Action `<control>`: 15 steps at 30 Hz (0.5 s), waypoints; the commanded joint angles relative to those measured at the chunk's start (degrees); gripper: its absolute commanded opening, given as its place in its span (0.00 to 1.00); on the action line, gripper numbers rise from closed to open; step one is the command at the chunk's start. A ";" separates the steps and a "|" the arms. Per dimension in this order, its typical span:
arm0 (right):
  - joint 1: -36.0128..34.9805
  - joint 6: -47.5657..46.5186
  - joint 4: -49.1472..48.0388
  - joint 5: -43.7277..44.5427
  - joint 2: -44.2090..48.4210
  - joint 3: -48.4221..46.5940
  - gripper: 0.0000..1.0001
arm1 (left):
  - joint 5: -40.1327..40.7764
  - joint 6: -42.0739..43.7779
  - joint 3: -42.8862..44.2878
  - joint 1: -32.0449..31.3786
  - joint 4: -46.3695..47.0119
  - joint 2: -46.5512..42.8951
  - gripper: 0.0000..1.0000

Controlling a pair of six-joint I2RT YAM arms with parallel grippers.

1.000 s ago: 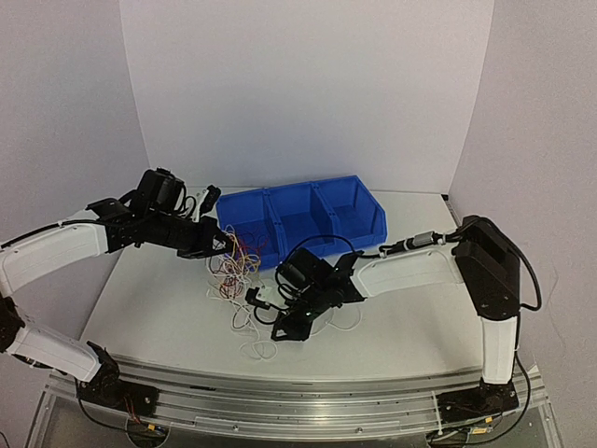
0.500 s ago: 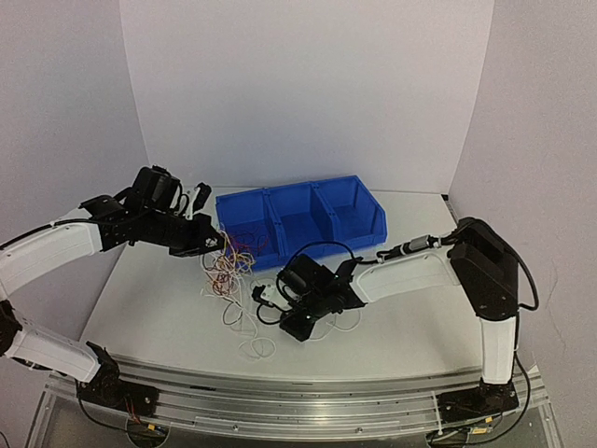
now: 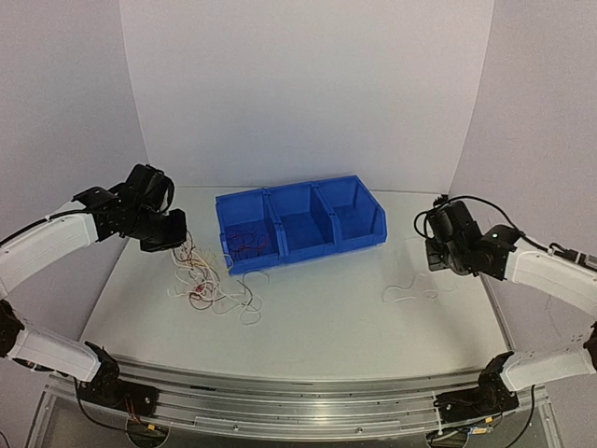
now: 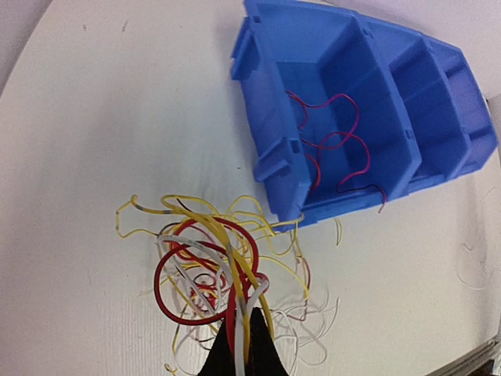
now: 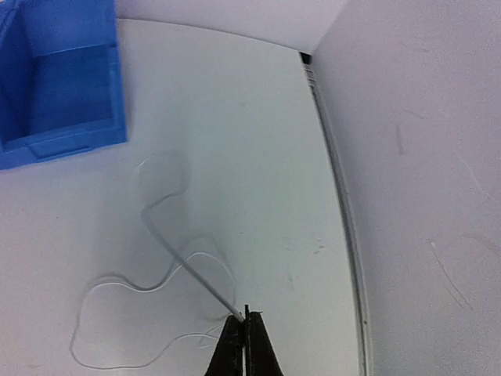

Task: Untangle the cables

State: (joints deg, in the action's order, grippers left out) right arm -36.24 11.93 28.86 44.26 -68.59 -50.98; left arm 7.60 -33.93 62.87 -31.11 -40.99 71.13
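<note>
White tabletop (image 4: 94, 157); left wrist resolves bin's (image 4: 264, 153) dark-red cables (image 4: 337, 139).

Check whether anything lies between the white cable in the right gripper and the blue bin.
Nothing visible: in the right wrist view only table surface lies between the white cable, pinched by the right gripper, and the blue bin.

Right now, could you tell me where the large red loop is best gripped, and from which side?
Probably the red loop at its arc away from the blue bin, approached from that side: there it runs alone, while the bin-side arc is crossed by yellow cables and white cables near the left gripper.
</note>
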 commanded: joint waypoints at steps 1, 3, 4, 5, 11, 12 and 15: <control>4.58 1.73 8.31 3.62 4.50 1.25 0.00 | 3.63 -1.31 1.00 3.43 -2.00 -0.91 0.00; 5.09 0.86 8.43 0.47 5.45 0.35 0.00 | 2.30 -1.36 0.09 3.77 -1.52 -1.28 0.00; 5.09 0.36 8.48 -2.12 5.68 -0.36 0.00 | 1.20 -1.27 -0.33 3.78 -1.00 -1.45 0.00; 5.12 -0.18 8.49 -4.18 5.95 -1.36 0.00 | -0.08 -0.85 -1.08 3.78 -0.27 -1.79 0.00; 5.12 -3.04 8.49 -15.30 5.07 -13.39 0.00 | -10.09 2.35 -7.07 3.78 8.11 -6.54 0.00; 5.08 -3.28 8.42 -16.88 4.68 -15.62 0.00 | -11.24 2.60 -7.83 3.78 8.99 -7.28 0.00; 5.11 -3.64 8.22 -25.24 1.59 -24.73 0.00 | -13.75 2.74 -9.72 3.78 10.79 -8.38 0.00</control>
State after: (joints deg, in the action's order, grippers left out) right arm -31.16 9.79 38.37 31.08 -64.28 -64.37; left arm -0.16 -32.85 54.96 -27.35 -36.57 65.86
